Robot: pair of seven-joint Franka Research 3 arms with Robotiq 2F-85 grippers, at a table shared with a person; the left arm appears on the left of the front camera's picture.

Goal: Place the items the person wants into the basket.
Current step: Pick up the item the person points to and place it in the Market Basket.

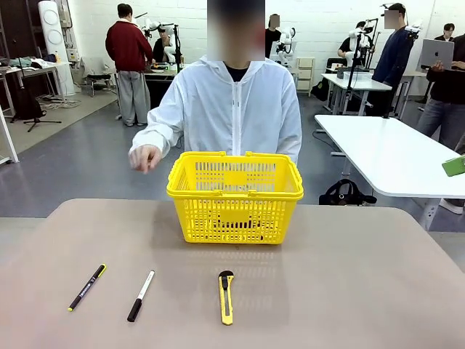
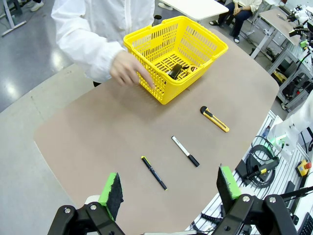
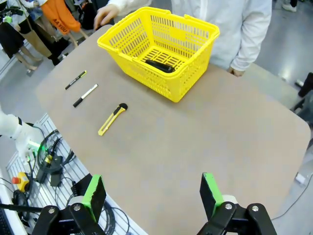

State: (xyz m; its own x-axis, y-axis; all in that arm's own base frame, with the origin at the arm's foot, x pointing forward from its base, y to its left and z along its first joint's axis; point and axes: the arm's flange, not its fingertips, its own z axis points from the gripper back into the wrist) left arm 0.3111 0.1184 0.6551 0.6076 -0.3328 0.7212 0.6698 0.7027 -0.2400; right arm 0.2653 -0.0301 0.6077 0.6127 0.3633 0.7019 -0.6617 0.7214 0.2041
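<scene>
Yellow plastic lattice basket (image 1: 235, 195) is standing beyond a slim black-white marker (image 1: 141, 295), its print unreadable. Left gripper (image 2: 169, 177) and right gripper (image 3: 152, 182) are gaping, empty.

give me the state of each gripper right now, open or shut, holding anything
left gripper: open, holding nothing
right gripper: open, holding nothing

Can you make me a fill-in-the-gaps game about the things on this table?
1. The basket with lattice sides is coloured ____.
2. Between the pen with yellow ends and the utility knife lies a black and white ____.
3. The left end effector and the right end effector both stand ____.

Missing words: yellow; marker; open.
</scene>
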